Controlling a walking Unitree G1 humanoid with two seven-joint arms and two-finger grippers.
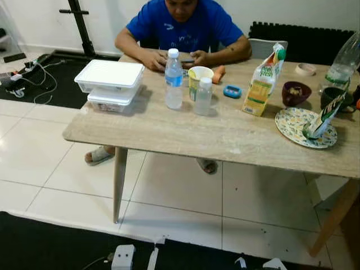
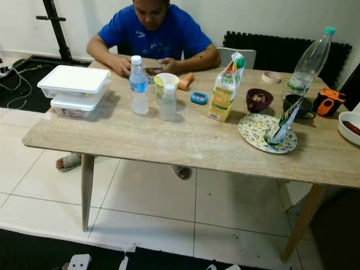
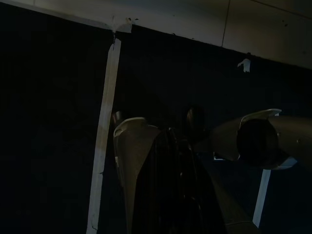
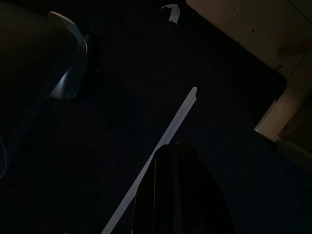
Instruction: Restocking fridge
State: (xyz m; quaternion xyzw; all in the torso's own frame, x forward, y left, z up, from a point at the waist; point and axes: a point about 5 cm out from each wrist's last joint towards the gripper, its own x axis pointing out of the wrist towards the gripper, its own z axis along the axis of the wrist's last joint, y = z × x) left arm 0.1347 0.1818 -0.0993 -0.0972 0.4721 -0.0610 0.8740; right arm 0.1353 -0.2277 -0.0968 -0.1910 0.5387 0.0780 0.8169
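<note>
Restock items sit on a light wood table (image 2: 185, 143), mid-scene. Water bottle (image 2: 138, 84) with white cap stands upright near table centre-left; a smaller clear bottle (image 2: 168, 102) stands just beside it on the right, and a yellow-rimmed cup (image 2: 163, 81) just behind those two. Juice carton (image 2: 226, 86) upright to the right of them, top spout closed with a green cap, tilt slight. Two stacked white lidded containers (image 2: 76, 88) at the left end of the table.

Small stuff between: blue round object (image 2: 198, 97) and an orange item (image 2: 185, 80) on the far side of the cup. Right part: patterned plate (image 2: 256, 136) with a green-white packet (image 2: 284, 124) leaning on it, dark red bowl (image 2: 259, 99) behind the plate, dark mug (image 2: 297, 104), tall clear plastic bottle (image 2: 310, 59) with green cap at the far right, tape roll (image 2: 273, 76), orange gadget (image 2: 327, 101), white dish (image 2: 350, 127) at the right edge.

Person in a blue shirt (image 2: 149, 35) sits at the far side, hands on the table right behind the water bottle, blocking the far edge there.

Both arms hang over a dark floor mat (image 3: 48, 122) with white tape strips. Left gripper (image 3: 170, 190) and right gripper (image 4: 178, 190): views too dark, can't tell jaw state on either.
</note>
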